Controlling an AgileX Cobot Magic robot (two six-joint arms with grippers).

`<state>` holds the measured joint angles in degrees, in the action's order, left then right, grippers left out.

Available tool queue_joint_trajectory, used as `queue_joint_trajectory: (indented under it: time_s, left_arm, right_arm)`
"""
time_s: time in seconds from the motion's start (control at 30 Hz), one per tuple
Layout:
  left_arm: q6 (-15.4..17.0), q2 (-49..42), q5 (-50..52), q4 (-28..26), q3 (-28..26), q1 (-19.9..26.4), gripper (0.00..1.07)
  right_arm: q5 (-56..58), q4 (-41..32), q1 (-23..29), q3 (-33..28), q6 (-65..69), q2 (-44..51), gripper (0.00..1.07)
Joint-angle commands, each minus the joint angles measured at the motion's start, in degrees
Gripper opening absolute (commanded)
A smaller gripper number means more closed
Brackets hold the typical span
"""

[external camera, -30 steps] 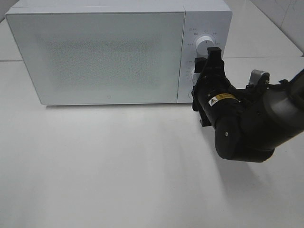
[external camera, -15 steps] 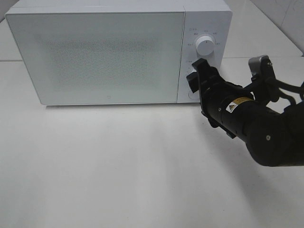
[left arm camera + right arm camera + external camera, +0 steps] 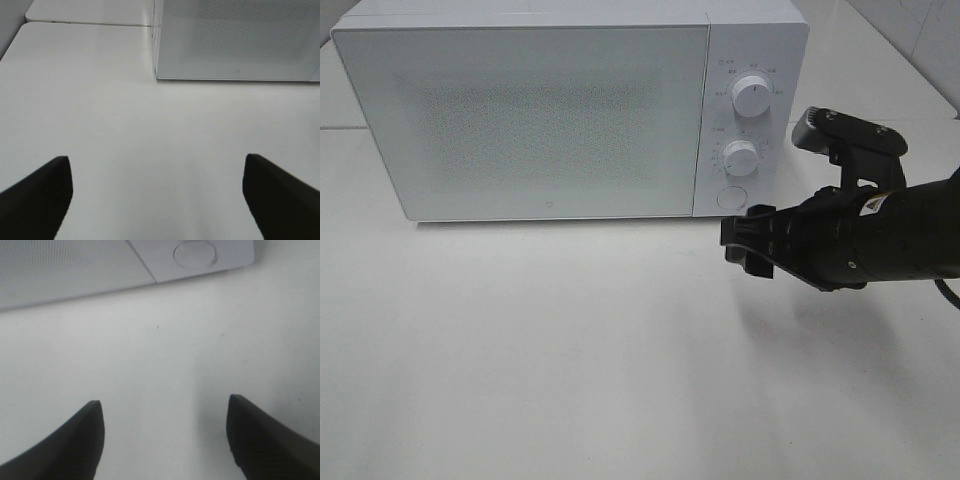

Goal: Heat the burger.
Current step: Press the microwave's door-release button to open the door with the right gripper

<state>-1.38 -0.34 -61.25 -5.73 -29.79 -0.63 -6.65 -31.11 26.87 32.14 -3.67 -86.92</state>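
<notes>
Right gripper [image 3: 737,245] gapes empty at 6 o'clock of the microwave [image 3: 540,110] button [image 3: 731,197]. Left gripper [image 3: 157,200] is open and empty too. Door shut, burger unseen. I'd press that button squarely, gently.

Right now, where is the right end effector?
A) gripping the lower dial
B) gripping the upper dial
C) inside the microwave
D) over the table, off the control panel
D: the right end effector hangs open over the table, clear of the microwave and its round button.
</notes>
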Motion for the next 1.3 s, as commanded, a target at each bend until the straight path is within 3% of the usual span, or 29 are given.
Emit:
queue_joint_trajectory:
  time_s: [0.03,0.17,0.23,0.33,0.53,0.6,0.87,1.2,1.3]
  left_arm:
    - [0.17,-0.86,-0.06,-0.06,0.11,0.23,0.84]
    - [0.17,-0.86,-0.06,-0.06,0.11,0.23,0.84]
    - [0.17,-0.86,-0.06,-0.06,0.11,0.23,0.84]
    - [0.17,-0.86,-0.06,-0.06,0.11,0.23,0.84]
    - [0.17,-0.86,-0.06,-0.06,0.11,0.23,0.84]
    - [0.17,-0.86,-0.06,-0.06,0.11,0.23,0.84]
    - [0.17,-0.86,-0.06,-0.06,0.11,0.23,0.84]
    - [0.17,-0.86,-0.06,-0.06,0.11,0.23,0.84]
    - [0.17,-0.86,-0.06,-0.06,0.11,0.23,0.84]
  right_arm:
    - [12.43,2.69,-1.66,2.01,-7.96,2.81,0.7]
    - [21.83,7.73,-2.18,3.72,-7.96,4.87,0.7]
    - [31.23,15.53,-2.18,5.56,-3.67,7.56,0.7]
    - [38.22,19.82,-2.18,6.19,0.34,10.66,0.7]
    - [44.35,22.69,-2.18,6.25,2.86,16.96,0.7]
    - [48.24,22.75,-2.18,6.25,2.86,25.1,0.72]
    - [55.23,22.75,-2.18,6.25,3.15,39.02,0.83]
    - [66.23,28.07,-2.35,5.84,7.1,56.55,0.82]
    - [67.84,28.88,-4.98,5.79,8.02,61.65,0.81]
